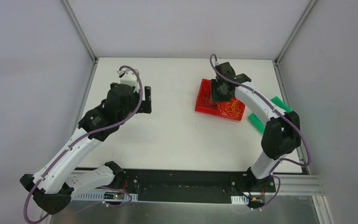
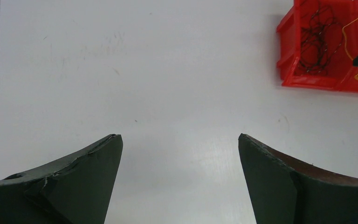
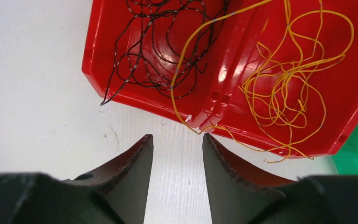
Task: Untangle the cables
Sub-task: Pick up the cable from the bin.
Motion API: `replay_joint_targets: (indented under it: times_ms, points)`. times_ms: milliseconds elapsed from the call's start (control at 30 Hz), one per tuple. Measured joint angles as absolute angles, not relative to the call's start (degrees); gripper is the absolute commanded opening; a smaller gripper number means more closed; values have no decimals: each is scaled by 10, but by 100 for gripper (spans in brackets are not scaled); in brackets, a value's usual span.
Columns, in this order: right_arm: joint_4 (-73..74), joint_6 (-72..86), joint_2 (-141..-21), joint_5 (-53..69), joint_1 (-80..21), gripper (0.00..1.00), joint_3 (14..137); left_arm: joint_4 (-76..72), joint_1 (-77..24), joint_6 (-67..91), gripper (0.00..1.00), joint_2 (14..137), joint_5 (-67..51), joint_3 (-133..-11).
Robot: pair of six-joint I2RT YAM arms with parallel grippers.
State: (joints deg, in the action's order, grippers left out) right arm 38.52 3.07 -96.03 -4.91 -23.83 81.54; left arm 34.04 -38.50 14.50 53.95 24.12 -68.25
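A robotics lab cell: 2 arms (image 1: 70,156) bolted to a white table (image 1: 177,135) between grey walls (image 1: 28,70).

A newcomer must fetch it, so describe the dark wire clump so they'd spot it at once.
On the white table, find the red bin toward the far right. The dark clump lies in the compartment nearer the table's middle. It is black with pale flecks, unlike the yellow clump beside it.
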Motion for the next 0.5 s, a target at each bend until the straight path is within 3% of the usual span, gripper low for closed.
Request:
replay_joint_targets:
  times_ms: [500]
  points:
    - [403, -22, -1039, -132, -279, 38, 854, 359, -385, 108, 99, 547, 248, -671]
